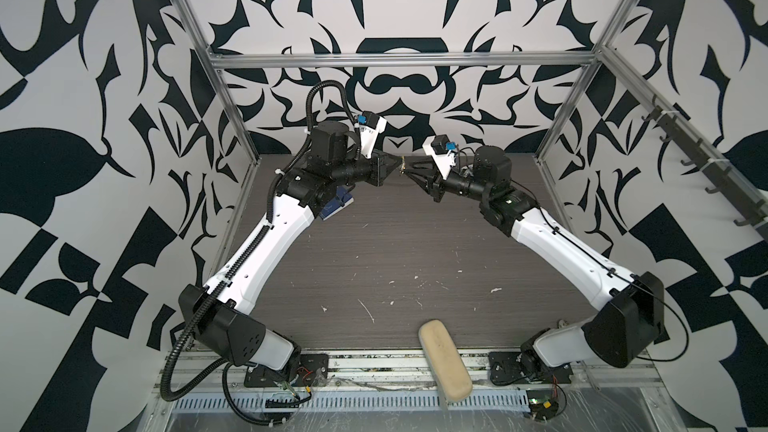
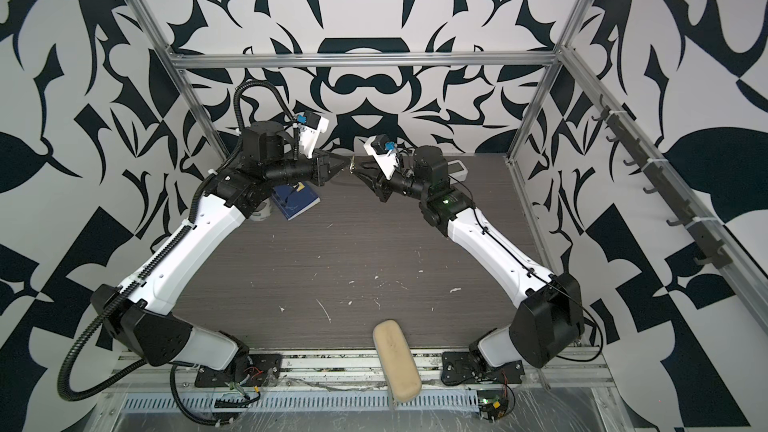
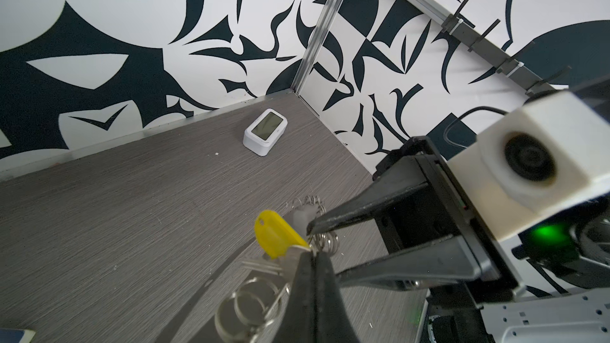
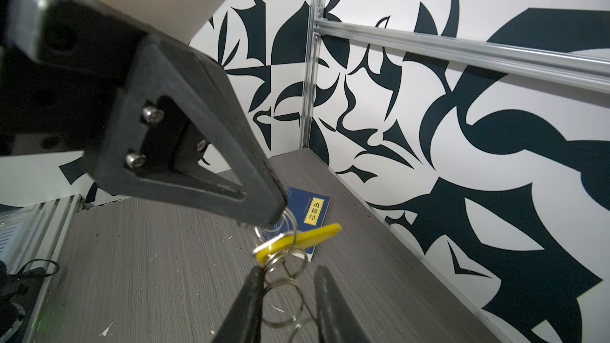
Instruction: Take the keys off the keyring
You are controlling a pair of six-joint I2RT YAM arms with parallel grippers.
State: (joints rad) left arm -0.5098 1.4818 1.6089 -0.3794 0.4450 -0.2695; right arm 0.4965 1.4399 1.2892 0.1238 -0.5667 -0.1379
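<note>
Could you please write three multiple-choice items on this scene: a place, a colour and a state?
1. Where is the blue book? A far left on the table; B at its near edge; C in a gripper.
2. What colour is the key? A red; B yellow; C green.
3. The left gripper is: A open, empty; B lying on the table; C shut on the keyring.
1 A: a top view shows it there. 2 B: both wrist views show yellow. 3 C: its closed tips pinch the rings.
</note>
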